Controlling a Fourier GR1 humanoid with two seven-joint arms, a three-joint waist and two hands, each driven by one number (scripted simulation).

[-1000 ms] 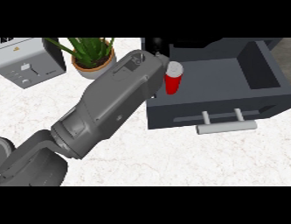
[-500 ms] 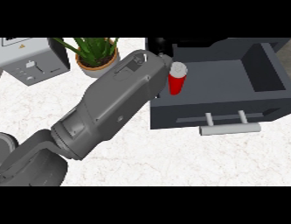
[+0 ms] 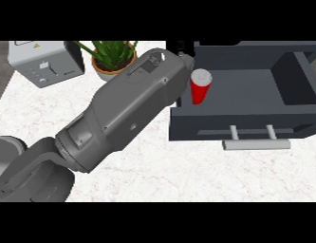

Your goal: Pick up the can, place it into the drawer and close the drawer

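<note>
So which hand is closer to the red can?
Left. The left hand is right beside the can, at the open drawer's left end, mostly hidden by its grey forearm. The right hand isn't in the picture.

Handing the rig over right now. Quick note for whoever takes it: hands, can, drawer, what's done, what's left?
Left hand: at the drawer's back-left corner, mostly hidden by its forearm; grip cannot be told.
Right hand: not in view.
Can: upright inside the open drawer, at its left wall beside the left hand; unclear whether it is held or set down.
Done: can is in the drawer.
To do: confirm release, pull the arm clear, push the drawer shut by its handle.
</note>
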